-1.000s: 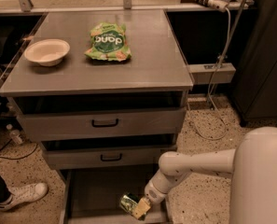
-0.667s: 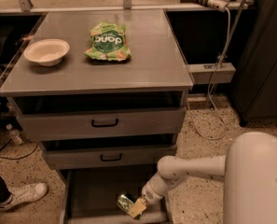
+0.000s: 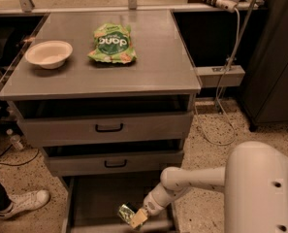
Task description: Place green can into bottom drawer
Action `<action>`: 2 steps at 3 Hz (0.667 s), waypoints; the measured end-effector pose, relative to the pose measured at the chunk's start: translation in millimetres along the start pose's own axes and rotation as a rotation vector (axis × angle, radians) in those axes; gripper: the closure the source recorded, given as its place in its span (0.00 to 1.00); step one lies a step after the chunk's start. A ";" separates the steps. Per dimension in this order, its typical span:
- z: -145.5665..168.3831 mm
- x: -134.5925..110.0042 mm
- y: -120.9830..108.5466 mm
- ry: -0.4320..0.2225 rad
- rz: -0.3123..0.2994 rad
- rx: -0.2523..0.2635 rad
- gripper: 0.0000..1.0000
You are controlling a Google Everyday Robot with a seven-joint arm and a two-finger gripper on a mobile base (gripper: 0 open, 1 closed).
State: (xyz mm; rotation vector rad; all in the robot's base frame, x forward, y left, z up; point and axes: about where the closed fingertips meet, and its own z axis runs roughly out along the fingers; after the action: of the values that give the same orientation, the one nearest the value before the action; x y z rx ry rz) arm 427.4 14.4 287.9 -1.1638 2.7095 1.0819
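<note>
The bottom drawer (image 3: 92,198) is pulled open at the foot of the grey cabinet, its flat floor showing. The green can (image 3: 126,211) is a small shiny can, tilted, low over the drawer's floor near its front right. My gripper (image 3: 134,216) reaches down from the right on a white arm and is shut on the can. I cannot tell whether the can touches the floor.
On the cabinet top lie a green snack bag (image 3: 112,42) and a white bowl (image 3: 48,53). Two shallower drawers with black handles (image 3: 109,127) sit above, slightly open. A person's white shoe (image 3: 24,201) is at the left floor. A cable (image 3: 224,106) hangs at right.
My arm has moved the can slightly left and lower within the open bottom drawer. The grip has not changed.
</note>
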 end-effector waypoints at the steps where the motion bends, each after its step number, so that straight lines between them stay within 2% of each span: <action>1: 43.9 -19.0 -21.2 -0.030 0.005 -0.044 1.00; 2: 72.2 -35.8 -38.2 -0.055 0.011 -0.067 1.00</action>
State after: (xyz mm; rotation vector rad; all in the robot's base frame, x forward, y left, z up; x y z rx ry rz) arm 459.5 61.5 219.3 -1.1110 2.6610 1.1967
